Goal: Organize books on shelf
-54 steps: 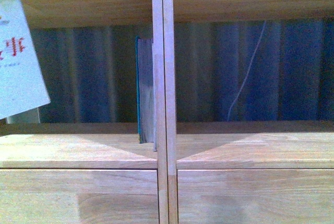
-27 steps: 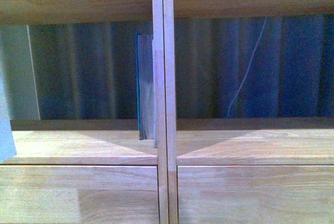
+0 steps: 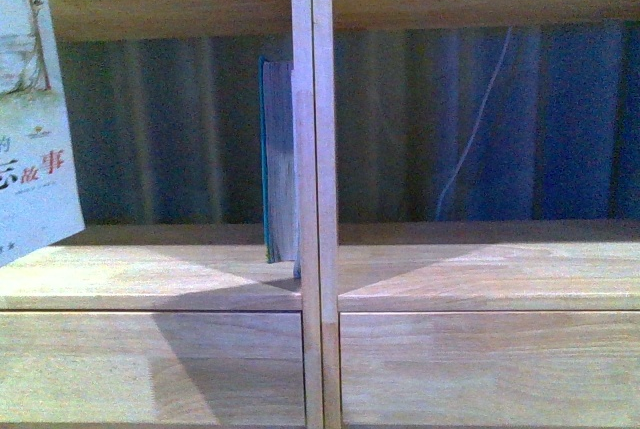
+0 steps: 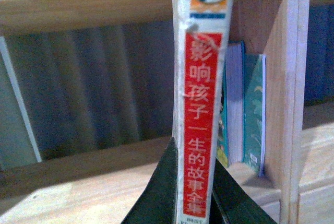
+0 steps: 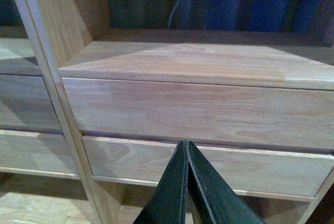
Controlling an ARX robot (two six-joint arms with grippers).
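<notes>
At the far left, our left end effector [image 4: 194, 153] is clamped on the pale paperback [image 3: 30, 119], holding it roughly upright before the left compartment of the shelf [image 3: 312, 279]. The teal book [image 3: 278, 159] stands upright inside that compartment, against the central divider. Further right, our right end effector [image 5: 186, 145] is pressed closed on nothing, facing the drawer fronts [image 5: 198, 112].

You see shelf [image 3: 312, 279] in all 3 views: front close, square-on; left wrist shares teal book [image 4: 254, 109]; right wrist faces drawers [image 5: 193, 112].
</notes>
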